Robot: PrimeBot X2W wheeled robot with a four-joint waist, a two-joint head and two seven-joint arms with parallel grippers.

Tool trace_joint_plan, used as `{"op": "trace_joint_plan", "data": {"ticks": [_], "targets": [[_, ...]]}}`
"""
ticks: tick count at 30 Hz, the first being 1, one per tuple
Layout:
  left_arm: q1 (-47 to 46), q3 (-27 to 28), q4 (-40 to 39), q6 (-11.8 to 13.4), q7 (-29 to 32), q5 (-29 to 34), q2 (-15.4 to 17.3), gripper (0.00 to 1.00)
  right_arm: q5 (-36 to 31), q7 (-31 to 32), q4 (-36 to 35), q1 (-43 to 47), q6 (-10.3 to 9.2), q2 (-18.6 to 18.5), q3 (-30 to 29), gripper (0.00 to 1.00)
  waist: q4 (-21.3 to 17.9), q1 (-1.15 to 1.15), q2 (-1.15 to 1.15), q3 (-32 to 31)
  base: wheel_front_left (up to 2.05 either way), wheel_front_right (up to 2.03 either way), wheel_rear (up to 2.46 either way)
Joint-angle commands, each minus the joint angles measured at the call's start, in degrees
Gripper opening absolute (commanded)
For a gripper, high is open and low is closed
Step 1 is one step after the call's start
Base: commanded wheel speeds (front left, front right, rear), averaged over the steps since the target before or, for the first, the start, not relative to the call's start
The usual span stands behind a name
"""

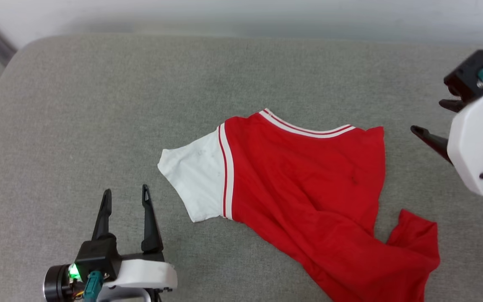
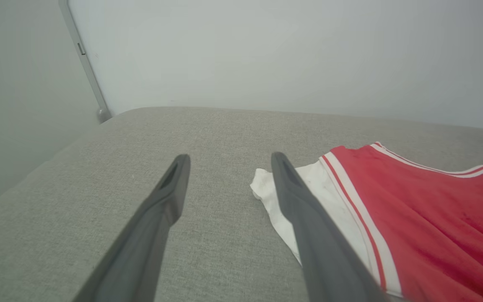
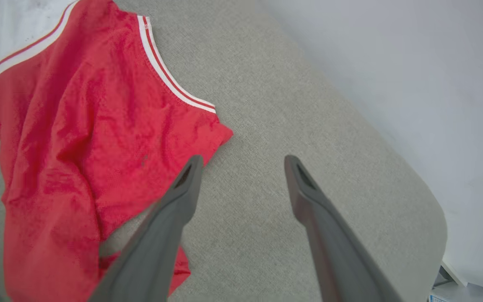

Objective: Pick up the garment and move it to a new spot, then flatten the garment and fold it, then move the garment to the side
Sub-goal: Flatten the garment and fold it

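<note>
The garment (image 1: 308, 184) lies rumpled on the grey padded surface (image 1: 99, 105), a plain red side up, with one white sleeve (image 1: 193, 180) spread to the left and striped trim at the collar. Its lower part runs off the head view's bottom edge. My left gripper (image 1: 126, 192) stands open just left of the sleeve, apart from it; in the left wrist view, the left gripper (image 2: 229, 161) has the garment's sleeve (image 2: 321, 184) beside its right finger. My right gripper (image 1: 428, 116) hangs open to the right of the garment's shoulder. In the right wrist view, the right gripper (image 3: 243, 161) holds nothing, and the garment (image 3: 78, 126) lies to its left.
The grey surface has a rounded far left corner (image 1: 27, 46) and ends at a pale wall (image 1: 266, 16) behind. A metal strip (image 2: 84, 63) runs up the wall at the left. Another rounded corner of the surface (image 3: 434, 235) shows in the right wrist view.
</note>
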Motion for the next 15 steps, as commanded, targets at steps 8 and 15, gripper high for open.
{"op": "trace_joint_plan", "data": {"ticks": [8, 15], "targets": [[-5.0, -2.3, -0.6, 0.8, -0.1, -1.6, -0.1, 1.0, 7.1, 10.6, 12.8, -13.6, -0.04, 3.8, 10.8, 1.0, 3.1, 0.0, 0.0, 7.7, 0.0, 0.0, 0.0], [-8.5, -4.0, 0.1, 0.9, -0.1, -2.2, -0.1, 1.0, 6.7, 9.3, 22.1, -14.5, -0.04, 7.5, 20.0, 1.0, 4.6, 0.0, 0.0, 11.2, 0.0, 0.0, 0.0]]}}
